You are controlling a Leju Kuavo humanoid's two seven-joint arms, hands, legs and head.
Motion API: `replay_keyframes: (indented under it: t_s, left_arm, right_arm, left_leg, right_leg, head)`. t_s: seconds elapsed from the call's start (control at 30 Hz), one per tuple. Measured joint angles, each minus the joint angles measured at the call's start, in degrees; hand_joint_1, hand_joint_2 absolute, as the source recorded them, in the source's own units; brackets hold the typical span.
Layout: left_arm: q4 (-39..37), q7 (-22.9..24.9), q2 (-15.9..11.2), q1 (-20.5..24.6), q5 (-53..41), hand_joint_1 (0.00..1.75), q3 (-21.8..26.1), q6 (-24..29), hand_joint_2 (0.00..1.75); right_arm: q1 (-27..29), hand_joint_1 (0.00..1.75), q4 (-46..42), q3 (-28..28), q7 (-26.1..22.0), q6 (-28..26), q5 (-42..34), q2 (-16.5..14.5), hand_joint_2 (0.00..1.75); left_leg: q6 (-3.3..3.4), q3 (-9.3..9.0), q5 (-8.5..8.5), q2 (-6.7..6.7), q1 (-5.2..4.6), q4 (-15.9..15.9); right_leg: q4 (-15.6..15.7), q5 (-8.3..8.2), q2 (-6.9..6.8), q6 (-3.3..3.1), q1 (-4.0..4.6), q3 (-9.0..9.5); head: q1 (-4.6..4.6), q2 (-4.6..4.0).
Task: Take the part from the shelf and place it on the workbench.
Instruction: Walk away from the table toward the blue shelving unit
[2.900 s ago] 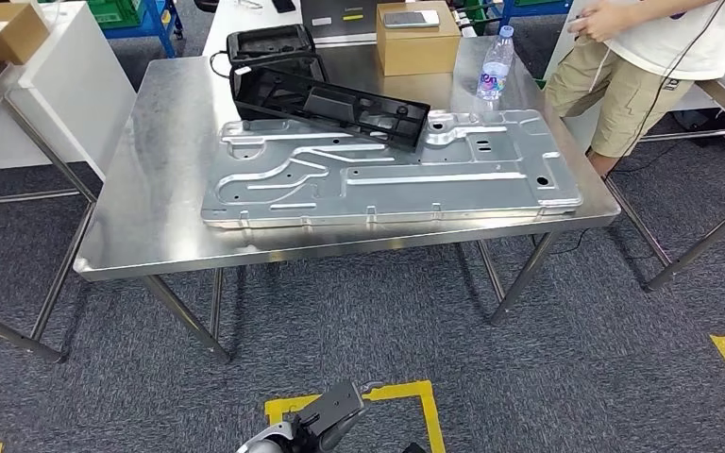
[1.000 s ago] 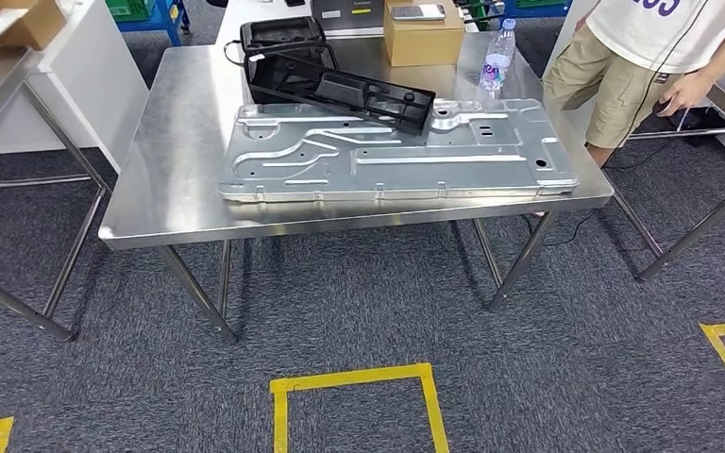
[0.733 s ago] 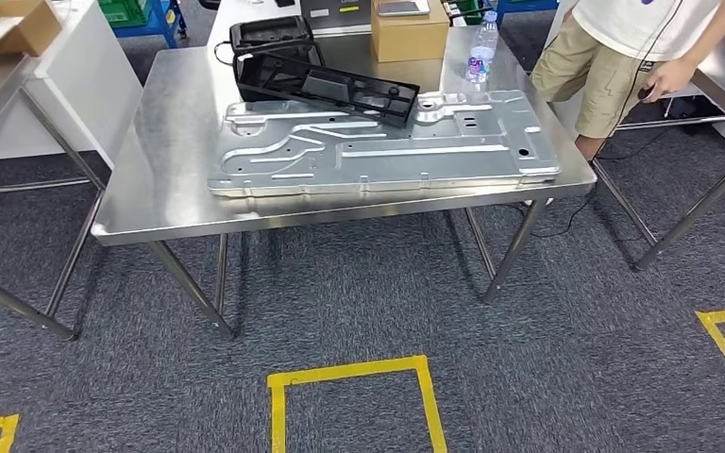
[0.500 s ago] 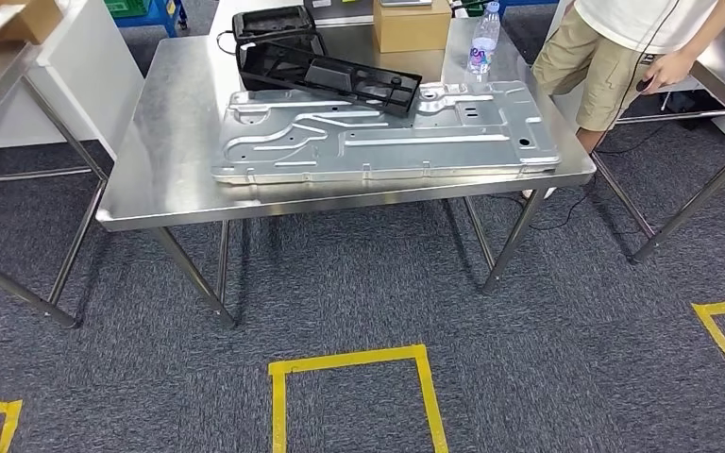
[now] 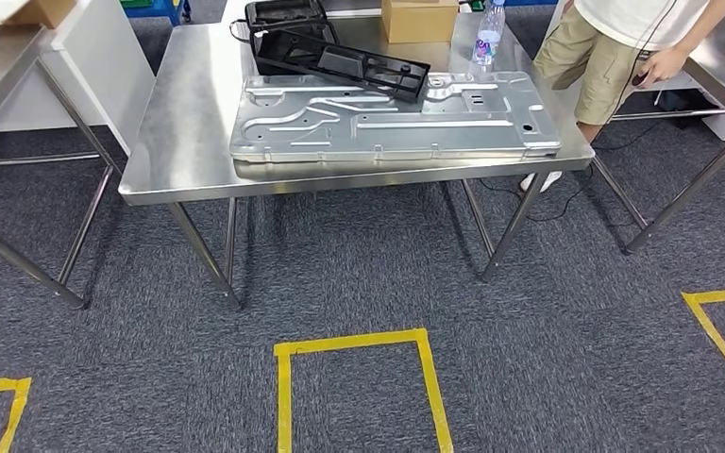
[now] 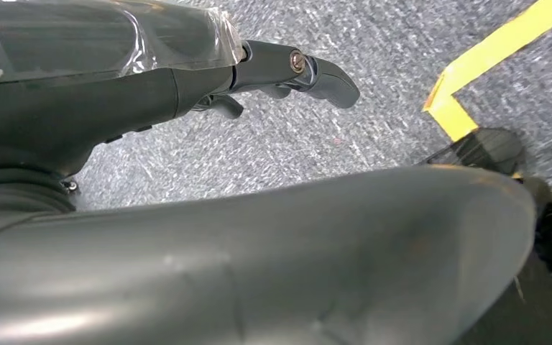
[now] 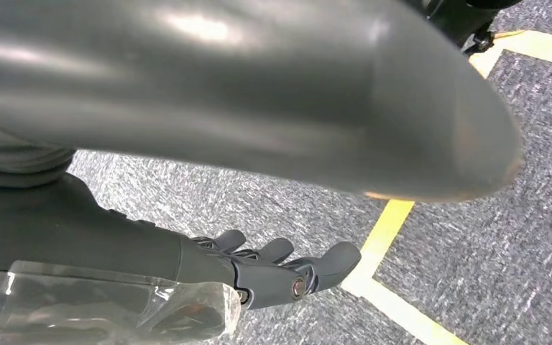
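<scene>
- Lately the whole head view has slid: the steel workbench [image 5: 179, 132] sits higher in the picture than it did a few seconds ago, with more carpet below it. That reads as the camera moving, so the robot seems to be backing off or tilting; the things on the bench keep their places relative to each other.
- One person [image 5: 623, 47] stands at the bench's far right corner and now has an arm lowered toward the neighbouring table.
- Both arms hang by the body. The left hand [image 6: 287, 72] holds nothing, its fingers loosely extended over the carpet; the right hand [image 7: 287, 269] is likewise empty, fingers slightly curled and apart.
- One large silver stamped panel [image 5: 387, 118] lies flat on the bench, and one long black plastic part [image 5: 345, 61] rests partly over its far edge. Which is the task's part I cannot tell, but placing looks done.
- Count otherwise: one black tray [image 5: 283, 14], one cardboard box [image 5: 420, 19], one water bottle [image 5: 486, 38].
- Yellow tape [image 5: 354, 377] marks one full square on the floor, plus two partial corners.
</scene>
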State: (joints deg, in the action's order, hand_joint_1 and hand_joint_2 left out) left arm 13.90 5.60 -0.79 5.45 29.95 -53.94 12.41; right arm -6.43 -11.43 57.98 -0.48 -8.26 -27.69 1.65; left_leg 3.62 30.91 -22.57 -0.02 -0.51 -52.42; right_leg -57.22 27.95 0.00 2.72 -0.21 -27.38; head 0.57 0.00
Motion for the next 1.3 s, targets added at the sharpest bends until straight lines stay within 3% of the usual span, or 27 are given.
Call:
replay_keyframes:
  t_s: [0.07,0.13,0.17,0.23,0.3,0.33,0.37,0.4,0.43,0.5,0.53,0.57,0.63,0.67,0.7,0.8,0.83,0.87,0.9,0.93,1.0,1.07,1.1,1.17,1.2,1.23,1.3]
  left_arm:
    - [0.00,-0.03,0.08,0.06,0.03,0.00,0.00,-0.03,0.00]
    - [-0.01,-0.05,0.15,0.07,0.05,0.00,0.00,-0.07,0.00]
    - [-0.03,-0.05,0.17,0.03,0.05,0.00,0.00,-0.08,0.00]
    - [-0.06,-0.06,0.21,-0.04,0.06,0.00,-0.01,-0.13,0.00]
    - [-0.07,-0.09,0.25,-0.06,0.06,0.00,-0.02,-0.17,0.00]
    - [-0.08,-0.11,0.27,-0.08,0.06,0.00,-0.02,-0.17,0.00]
    - [-0.09,-0.13,0.27,-0.09,0.05,0.00,-0.03,-0.17,0.00]
    - [-0.10,-0.16,0.27,-0.09,0.05,0.00,-0.03,-0.17,0.00]
    - [-0.10,-0.19,0.27,-0.06,0.04,0.00,-0.04,-0.17,0.00]
    - [-0.11,-0.29,0.27,0.14,0.04,0.00,-0.04,-0.17,0.00]
    - [-0.11,-0.36,0.29,0.22,0.04,0.00,-0.04,-0.17,0.00]
    - [-0.11,-0.41,0.31,0.25,0.04,0.00,-0.04,-0.17,0.00]
    - [-0.12,-0.47,0.42,0.14,0.04,0.00,-0.04,-0.17,0.00]
    - [-0.13,-0.47,0.47,0.08,0.04,0.00,-0.04,-0.17,0.00]
    - [-0.14,-0.47,0.52,0.05,0.04,0.00,-0.04,-0.15,0.00]
    - [-0.15,-0.47,0.55,0.15,0.04,0.00,-0.04,-0.13,0.00]
    - [-0.15,-0.47,0.55,0.15,0.04,0.00,-0.04,-0.14,0.00]
    - [-0.15,-0.47,0.55,0.14,0.04,0.00,-0.04,-0.15,0.00]
    - [-0.15,-0.47,0.55,0.13,0.04,0.00,-0.04,-0.15,0.00]
    - [-0.15,-0.47,0.55,0.13,0.04,0.00,-0.04,-0.15,0.00]
    - [-0.15,-0.47,0.56,0.16,0.04,0.00,-0.04,-0.16,0.00]
    - [-0.15,-0.47,0.59,0.19,0.03,0.00,-0.04,-0.18,0.00]
    - [-0.15,-0.47,0.61,0.19,0.03,0.00,-0.04,-0.18,0.00]
    - [-0.20,-0.46,0.63,0.12,0.03,0.00,-0.04,-0.17,0.00]
    - [-0.22,-0.45,0.64,0.04,0.03,0.00,-0.05,-0.17,0.00]
    - [-0.24,-0.45,0.65,-0.03,0.03,0.00,-0.06,-0.19,0.00]
    - [-0.24,-0.45,0.69,-0.07,0.02,0.00,-0.08,-0.22,0.00]
  right_arm:
    - [-0.21,0.00,0.00,-0.03,-0.03,0.00,0.00,0.01,0.00]
    - [-0.18,0.00,0.00,-0.04,-0.02,-0.01,-0.04,0.02,0.00]
    - [-0.14,0.00,0.00,-0.04,0.00,-0.01,-0.06,0.03,0.00]
    - [-0.11,0.00,0.00,-0.05,0.01,-0.03,-0.09,0.05,0.00]
    - [-0.08,0.00,0.00,-0.05,0.01,-0.03,-0.11,0.05,0.00]
    - [-0.06,0.00,0.00,-0.05,0.01,-0.03,-0.13,0.05,0.00]
    - [-0.04,0.00,0.00,-0.05,0.02,-0.02,-0.15,0.05,0.00]
    - [-0.03,0.00,0.00,-0.05,0.02,-0.02,-0.17,0.05,0.00]
    - [-0.03,0.00,0.00,-0.05,0.02,-0.02,-0.21,0.05,0.00]
    - [-0.03,0.00,0.00,-0.05,0.02,-0.02,-0.36,0.05,0.00]
    - [-0.04,0.00,0.00,-0.05,0.01,-0.02,-0.43,0.05,0.00]
    - [-0.07,0.00,0.00,-0.06,0.01,-0.02,-0.48,0.06,0.00]
    - [-0.07,0.00,0.00,-0.07,0.00,-0.02,-0.50,0.08,0.00]
    - [-0.02,0.00,0.00,-0.07,0.02,-0.02,-0.51,0.09,0.00]
    - [0.05,0.00,0.00,-0.07,0.03,-0.02,-0.51,0.09,0.00]
    - [0.17,0.00,0.00,-0.07,0.02,-0.02,-0.52,0.10,0.00]
    - [0.19,0.00,0.00,-0.07,0.02,-0.02,-0.52,0.10,0.00]
    - [0.20,0.00,0.00,-0.07,0.02,-0.02,-0.52,0.10,0.00]
    - [0.21,0.00,0.00,-0.06,0.02,-0.01,-0.52,0.10,0.00]
    - [0.19,0.00,0.00,-0.07,0.02,-0.01,-0.52,0.10,0.00]
    - [0.06,0.00,0.00,-0.07,0.05,-0.02,-0.52,0.10,0.00]
    - [-0.18,0.00,0.00,-0.08,0.16,-0.02,-0.52,0.10,0.00]
    - [-0.25,0.00,0.00,-0.09,0.25,-0.02,-0.54,0.10,0.00]
    - [-0.20,0.00,0.00,-0.10,0.43,-0.02,-0.56,0.10,0.00]
    - [-0.14,0.00,0.00,-0.11,0.52,-0.03,-0.58,0.11,0.00]
    - [-0.11,0.00,0.00,-0.11,0.58,-0.03,-0.60,0.11,0.00]
    - [-0.11,0.00,0.00,-0.12,0.62,-0.02,-0.63,0.12,0.00]
  left_leg:
    - [-0.56,0.60,0.65,0.08,-0.08,-0.29]
    - [-1.15,1.16,1.00,0.10,0.01,-0.59]
    - [-1.44,1.65,0.15,0.06,0.06,-1.39]
    - [-2.03,3.54,-4.32,-0.02,0.32,-6.51]
    - [-2.60,5.94,-9.47,-0.03,0.58,-14.88]
    - [-2.81,6.53,-10.56,-0.02,0.66,-17.99]
    - [-2.94,6.39,-10.49,-0.02,0.73,-19.43]
    - [-3.00,5.06,-9.22,-0.02,0.79,-18.39]
    - [-2.98,2.67,-7.50,-0.02,0.84,-15.17]
    - [-2.68,-3.57,-5.24,-0.07,0.83,-5.68]
    - [-2.39,-5.74,-5.09,-0.13,0.76,-1.98]
    - [-2.14,-6.86,-5.31,-0.19,0.66,0.18]
    - [-1.43,-6.57,-5.19,-0.21,0.68,1.06]
    - [-0.97,-6.10,-4.82,-0.15,0.74,1.05]
    - [-0.39,-5.53,-4.29,-0.06,0.80,1.06]
    - [0.62,-3.58,-2.56,0.12,0.56,1.05]
    - [0.67,-2.93,-2.02,0.16,0.43,1.03]
    - [0.67,-2.25,-1.47,0.20,0.31,0.98]
    - [0.62,-1.55,-0.93,0.24,0.22,0.91]
    - [0.54,-0.91,-0.41,0.23,0.17,0.82]
    - [0.23,0.17,0.49,0.16,0.02,0.50]
    - [-0.26,1.01,1.35,0.15,-0.13,0.07]
    - [-0.54,1.38,1.80,0.18,-0.17,-0.09]
    - [-1.12,2.23,1.87,0.17,-0.03,-0.59]
    - [-1.39,2.86,0.51,0.13,0.09,-1.76]
    - [-1.67,3.78,-1.91,0.10,0.22,-4.12]
    - [-2.11,5.92,-7.81,0.08,0.50,-11.72]
  right_leg:
    - [4.98,0.14,0.03,-0.36,0.35,2.90]
    - [5.82,-0.07,-0.07,-0.85,0.31,2.62]
    - [5.99,-0.39,-0.15,-1.25,0.20,2.30]
    - [6.21,-1.30,-0.33,-2.16,0.01,1.44]
    - [6.16,-2.23,-0.41,-2.53,0.17,0.30]
    - [6.11,-2.70,-0.45,-2.51,0.20,-0.32]
    - [6.03,-3.12,-0.48,-2.48,0.21,-0.94]
    - [5.87,-3.53,-0.49,-2.39,0.20,-1.64]
    - [5.64,-3.91,-0.48,-2.26,0.17,-2.33]
    - [5.06,-4.57,-0.46,-1.82,0.27,-3.58]
    - [4.79,-4.95,-0.46,-1.54,0.38,-4.04]
    - [4.60,-5.33,-0.47,-1.26,0.47,-4.43]
    - [4.35,-5.98,-0.44,-0.67,0.53,-5.06]
    - [3.80,-5.42,-0.37,-0.39,0.47,-5.49]
    - [2.22,-3.76,-0.31,-0.13,0.36,-6.22]
    - [-8.67,4.59,-0.23,0.39,0.07,-9.57]
    - [-12.21,5.90,-0.23,0.46,0.05,-10.20]
    - [-14.17,5.74,-0.23,0.48,0.03,-10.07]
    - [-14.09,4.42,-0.23,0.43,0.01,-9.00]
    - [-11.78,2.57,-0.22,0.30,0.01,-6.88]
    - [-3.02,0.43,-0.17,-0.07,0.11,-0.52]
    - [4.53,0.87,-0.08,-0.52,0.34,4.19]
    - [6.22,1.06,-0.05,-0.77,0.52,4.95]
    - [6.61,0.57,-0.17,-1.59,0.46,4.16]
    - [6.59,0.04,-0.27,-2.08,0.41,3.62]
    - [6.62,-0.58,-0.38,-2.50,0.35,3.01]
    - [6.51,-1.80,-0.47,-2.95,0.52,1.63]
  head:
    - [-0.03,0.00]
    - [-0.02,0.00]
    - [-0.04,0.00]
    - [-0.14,0.00]
    - [-0.21,0.00]
    - [-0.22,-0.01]
    - [-0.22,-0.01]
    - [-0.23,-0.01]
    - [-0.24,-0.01]
    - [-0.24,0.00]
    - [-0.22,0.00]
    - [-0.20,0.00]
    - [-0.15,0.00]
    - [-0.14,0.00]
    - [-0.08,0.00]
    - [0.14,0.00]
    - [0.15,0.00]
    - [0.16,0.00]
    - [0.18,0.00]
    - [0.19,0.00]
    - [0.21,0.00]
    - [0.20,0.00]
    - [0.19,0.00]
    - [0.18,0.00]
    - [0.15,0.00]
    - [0.11,0.00]
    - [0.03,0.00]
